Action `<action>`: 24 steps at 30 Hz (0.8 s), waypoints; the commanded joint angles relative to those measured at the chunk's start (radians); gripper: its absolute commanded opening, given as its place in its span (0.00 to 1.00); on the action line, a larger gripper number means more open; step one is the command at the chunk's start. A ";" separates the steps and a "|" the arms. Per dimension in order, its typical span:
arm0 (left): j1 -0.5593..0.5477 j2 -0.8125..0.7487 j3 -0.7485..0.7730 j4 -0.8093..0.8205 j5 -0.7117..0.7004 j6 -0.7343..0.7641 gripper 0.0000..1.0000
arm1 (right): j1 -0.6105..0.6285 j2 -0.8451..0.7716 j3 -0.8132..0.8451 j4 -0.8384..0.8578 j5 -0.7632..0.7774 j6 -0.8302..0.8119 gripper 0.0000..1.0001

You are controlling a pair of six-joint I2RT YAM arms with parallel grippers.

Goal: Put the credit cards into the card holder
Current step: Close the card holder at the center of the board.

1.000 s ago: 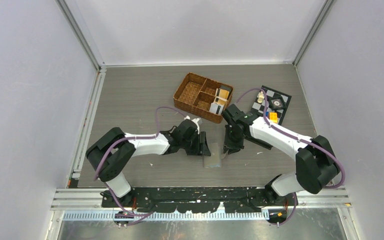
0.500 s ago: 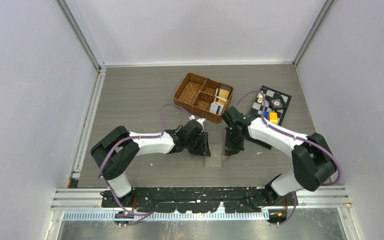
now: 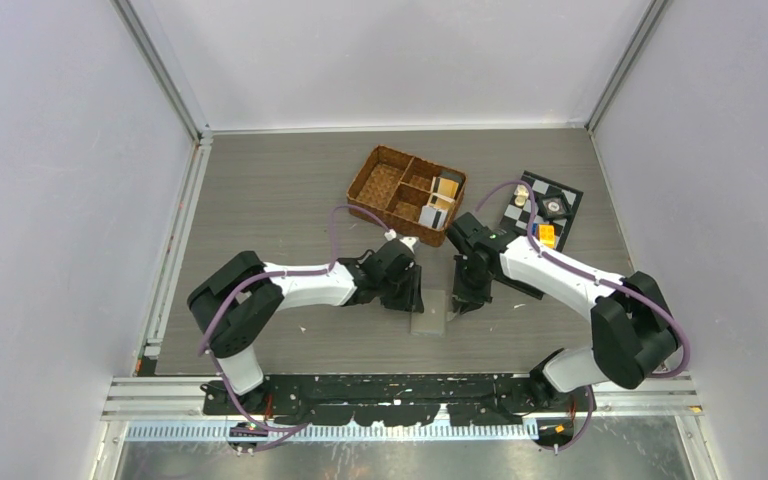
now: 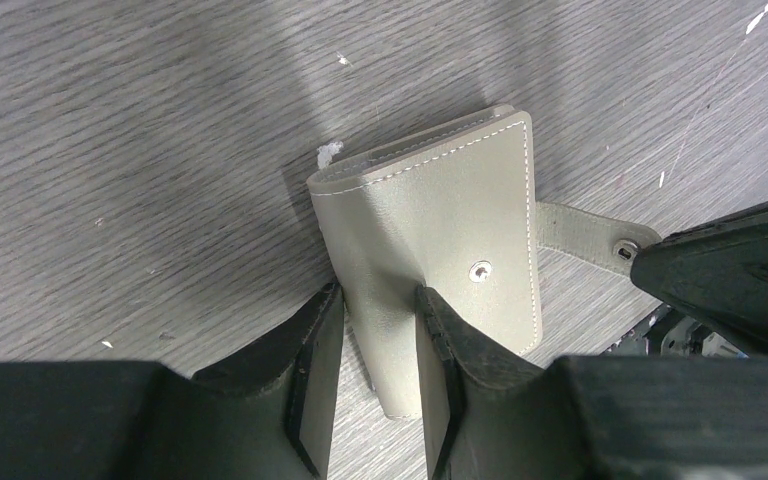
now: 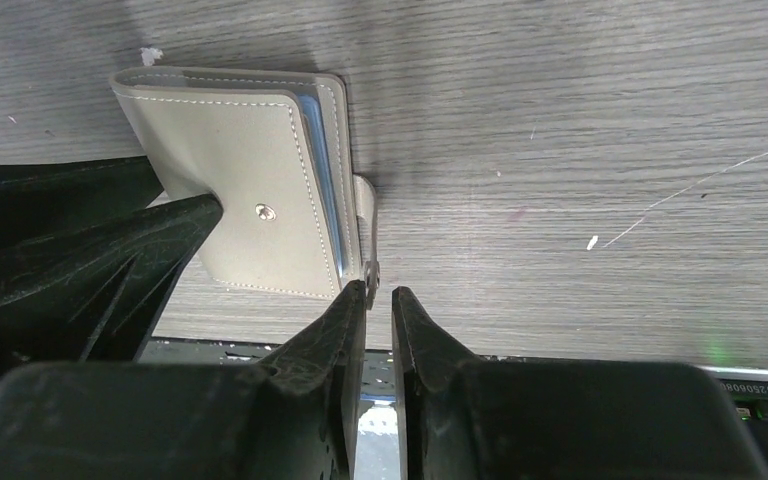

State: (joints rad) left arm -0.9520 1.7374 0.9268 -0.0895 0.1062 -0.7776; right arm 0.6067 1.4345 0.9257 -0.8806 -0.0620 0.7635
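The left hand [image 4: 376, 295] clamps the flat, folded grey-olive card holder [image 4: 460, 200] on the grey wood-grain bench [image 4: 110, 150]. The right hand [image 5: 375, 293], fingers nearly together, meets its snap tab [image 5: 367, 235]; whether it grips, I cannot tell.

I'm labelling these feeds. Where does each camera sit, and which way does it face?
Top external: above and behind the bases, looking down at the table; both whole arms show.
Left wrist: on the left arm, facing down past the left gripper at the card holder.
Right wrist: on the right arm, facing down past the right gripper at the snap tab.
Shared: both wrist views show the card holder and the other arm's gripper.
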 commanded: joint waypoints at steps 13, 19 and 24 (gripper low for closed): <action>-0.013 0.073 -0.031 -0.139 -0.079 0.039 0.33 | -0.002 -0.030 0.007 0.011 -0.007 0.011 0.17; -0.013 0.068 -0.036 -0.140 -0.078 0.038 0.32 | -0.001 -0.021 -0.007 0.031 -0.009 0.015 0.15; -0.012 0.067 -0.037 -0.140 -0.080 0.038 0.32 | -0.001 -0.025 -0.010 0.037 -0.004 0.021 0.05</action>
State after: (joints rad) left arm -0.9546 1.7390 0.9310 -0.0971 0.1005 -0.7773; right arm 0.6067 1.4254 0.9138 -0.8650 -0.0658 0.7696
